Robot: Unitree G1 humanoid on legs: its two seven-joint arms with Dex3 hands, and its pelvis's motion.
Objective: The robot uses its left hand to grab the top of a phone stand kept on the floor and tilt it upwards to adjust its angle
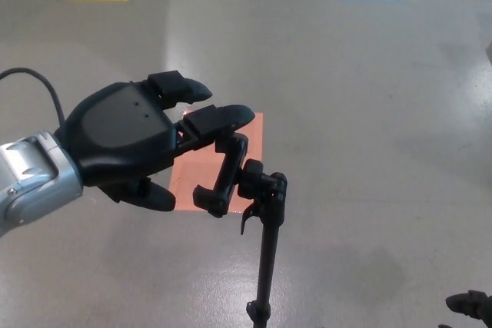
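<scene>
The phone stand point(264, 243) is seen standing on the floor point(369, 113) near the bottom centre of the head view, its thin black pole rising to a clamp head point(224, 174) that is set tilted, with its upper jaw to the far side and its lower jaw nearer and to the left. The left hand point(127, 140) is held just left of that clamp, its fingers point(219, 117) spread apart and empty, with the nearer of the two upper ones stretched over the clamp's top edge; whether contact is made there cannot be told. The thumb is seen below, near the clamp's lower jaw.

A sideways push is judged the main risk: the pole is slender, its base is out of view, and a closing grip that lands off-centre could tip the whole stand to the right rather than turn the joint. A slip off the narrow top jaw is also thought possible.

Behind the clamp an orange patch point(211, 155) is marked on the floor. Open floor lies on every side, so room for an upward tilt is ample. Part of the right hand point(470, 305) is glimpsed at the near right corner, well apart; its fingers cannot be judged.
</scene>
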